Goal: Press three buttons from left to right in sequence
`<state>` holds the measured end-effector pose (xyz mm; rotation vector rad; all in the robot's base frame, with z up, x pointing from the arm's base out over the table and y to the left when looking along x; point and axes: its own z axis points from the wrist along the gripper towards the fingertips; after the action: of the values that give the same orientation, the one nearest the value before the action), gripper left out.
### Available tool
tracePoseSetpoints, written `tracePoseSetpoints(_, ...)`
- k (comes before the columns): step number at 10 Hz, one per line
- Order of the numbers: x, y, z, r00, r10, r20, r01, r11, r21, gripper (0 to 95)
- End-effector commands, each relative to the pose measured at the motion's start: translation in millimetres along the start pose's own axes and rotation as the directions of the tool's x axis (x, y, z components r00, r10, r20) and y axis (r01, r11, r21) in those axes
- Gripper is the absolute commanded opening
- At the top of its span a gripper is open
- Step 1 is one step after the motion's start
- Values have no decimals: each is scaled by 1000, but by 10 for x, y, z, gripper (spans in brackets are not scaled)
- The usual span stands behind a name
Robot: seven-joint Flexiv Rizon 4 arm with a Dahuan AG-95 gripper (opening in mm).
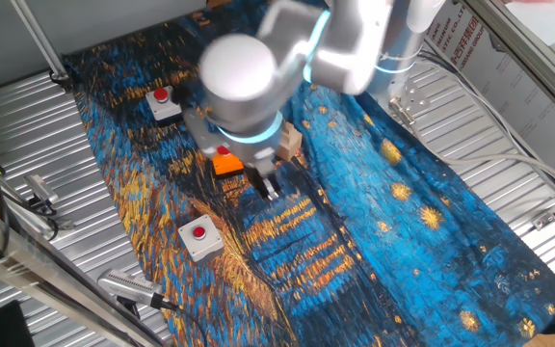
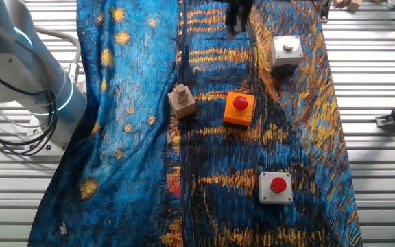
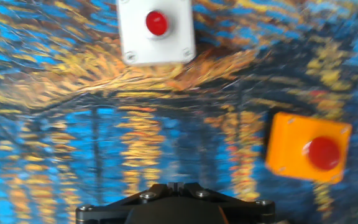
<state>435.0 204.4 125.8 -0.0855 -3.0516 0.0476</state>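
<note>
Three buttons sit on the blue and yellow painted cloth. In one fixed view, a grey-based button (image 1: 165, 101) is far left, the orange button (image 1: 225, 162) is in the middle, partly hidden by my arm, and a second grey-based button (image 1: 200, 236) is nearest. My gripper (image 1: 270, 186) hangs over the cloth just right of the orange button, touching none. In the hand view a grey-based button (image 3: 156, 31) lies ahead and the orange button (image 3: 307, 154) is to the right. My gripper (image 3: 174, 185) shows fingertips touching, shut and empty. The other fixed view shows it blurred (image 2: 237, 19).
A tan wooden block (image 1: 290, 145) stands on the cloth beside the orange button, on the arm's side; it also shows in the other fixed view (image 2: 182, 101). Ribbed metal table (image 1: 27, 125) surrounds the cloth. Cables and metal tools (image 1: 128, 287) lie at the near left.
</note>
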Motion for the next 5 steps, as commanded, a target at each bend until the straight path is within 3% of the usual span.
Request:
tracePoseSetpoints(1,207,-102,38,1000,-24,10,24,999,-25,0)
tracePoseSetpoints(3,397,-214,96,999,-34,24,34,999,-30,0)
tracePoseSetpoints(5,302,-192,53,999,-32,18,33,999,-28,0)
